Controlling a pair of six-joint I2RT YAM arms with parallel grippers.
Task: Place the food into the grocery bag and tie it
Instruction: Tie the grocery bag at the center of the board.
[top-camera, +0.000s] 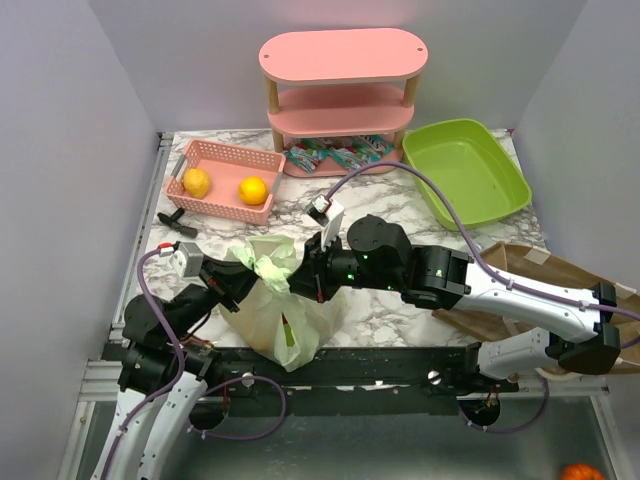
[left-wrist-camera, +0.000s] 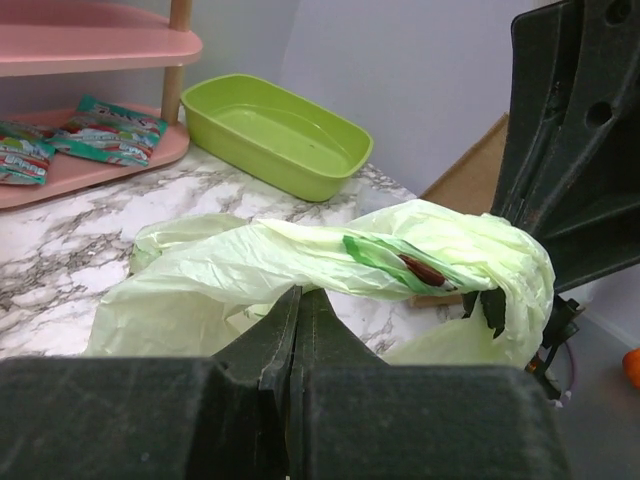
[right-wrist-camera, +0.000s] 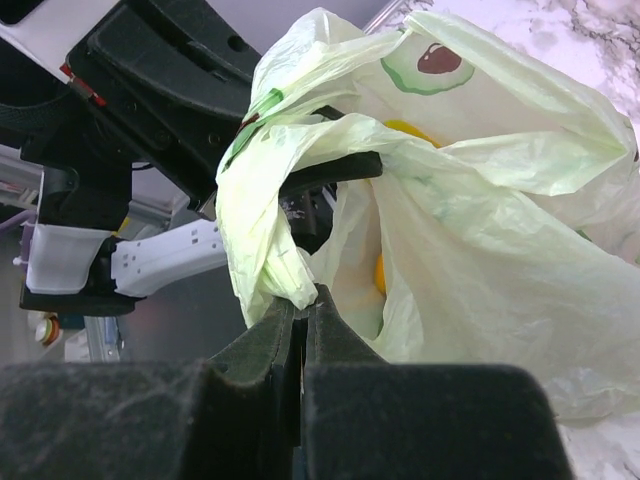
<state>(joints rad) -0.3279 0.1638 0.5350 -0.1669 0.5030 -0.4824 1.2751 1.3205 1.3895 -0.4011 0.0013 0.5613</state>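
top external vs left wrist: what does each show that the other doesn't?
Only top external: pink basket with two yellow-orange fruits. Only left wrist: avocado print on the twisted handle of the grocery bag, left gripper shut on its plastic. Both: that bag, green tub, pink shelf, snack packets, brown paper bag.

Thin crinkled translucent plastic grocery bag (top-camera: 285, 300), glossy marble table (top-camera: 400, 215)

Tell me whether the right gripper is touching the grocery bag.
Touching: right wrist view shows the right gripper pinching twisted plastic of the grocery bag.
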